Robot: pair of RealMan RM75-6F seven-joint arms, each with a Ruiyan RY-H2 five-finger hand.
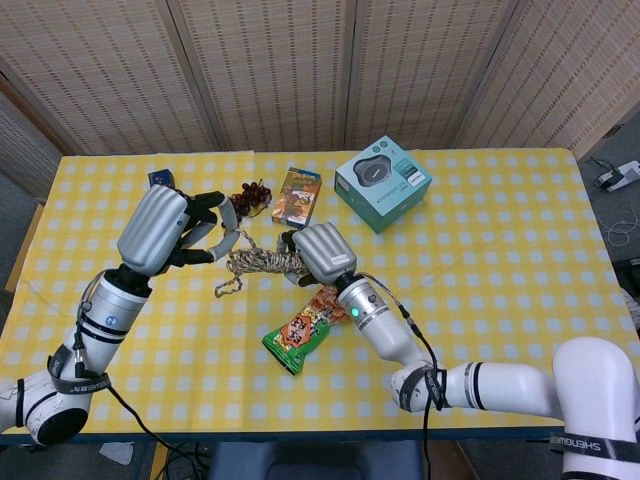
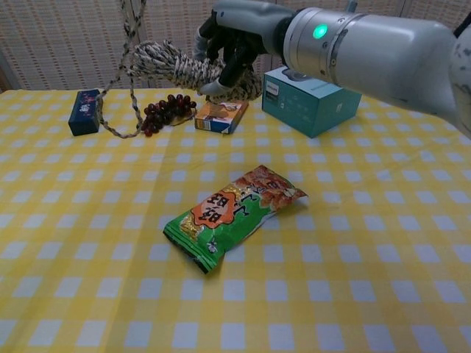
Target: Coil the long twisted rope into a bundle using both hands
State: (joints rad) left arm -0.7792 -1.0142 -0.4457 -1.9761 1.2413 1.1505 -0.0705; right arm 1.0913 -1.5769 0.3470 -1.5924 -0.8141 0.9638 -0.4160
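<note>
Rope (image 1: 262,262): twisted, partly coiled bundle held above the table (image 1: 500,250), gripped in the right hand (image 1: 318,252); a loose strand runs left and up to the left hand (image 1: 180,232), whose fingers curl around it. Snack bag (image 2: 234,215): near centre. Grapes (image 2: 163,113), small carton (image 2: 221,113), teal box (image 2: 313,99), blue box (image 2: 85,110): far side.

twisted rope (image 2: 180,66), mostly coiled, airborne

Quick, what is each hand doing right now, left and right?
Left hand: holds the free end of the rope, fingers partly spread.
Right hand: grips the coiled bundle of the rope, lifted off the table.
</note>
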